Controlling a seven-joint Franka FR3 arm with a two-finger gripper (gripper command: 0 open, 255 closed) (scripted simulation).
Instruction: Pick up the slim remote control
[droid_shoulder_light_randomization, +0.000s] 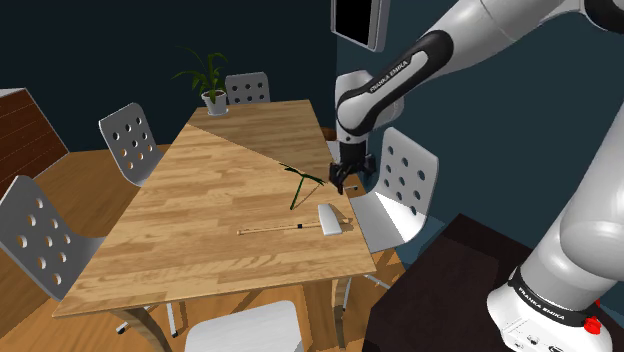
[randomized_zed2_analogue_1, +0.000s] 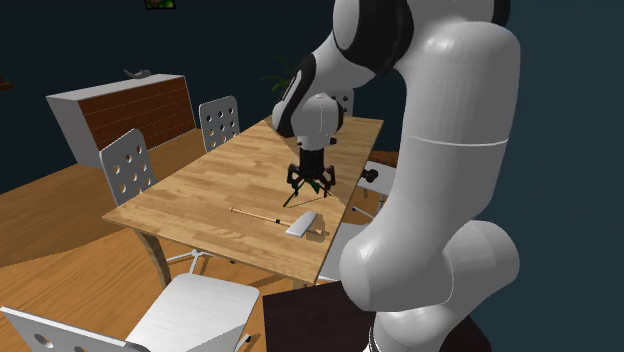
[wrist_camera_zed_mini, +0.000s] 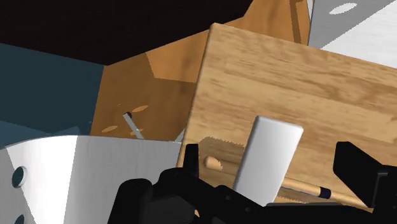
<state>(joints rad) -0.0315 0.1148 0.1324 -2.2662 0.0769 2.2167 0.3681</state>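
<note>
Clearly, "FRANKA EMIKA" lettering on arm (droid_shoulder_light_randomization: 402, 74); end effector (droid_shoulder_light_randomization: 343, 182) spread apart above white remote (droid_shoulder_light_randomization: 331, 220) on table (droid_shoulder_light_randomization: 200, 200).

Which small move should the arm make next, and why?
Probably move left in the shoulder view while lowering: the open black two-finger gripper hangs roughly above the slim pale-grey rectangular remote, which shows between its fingers in the wrist view, untouched, on the wooden table.
</note>
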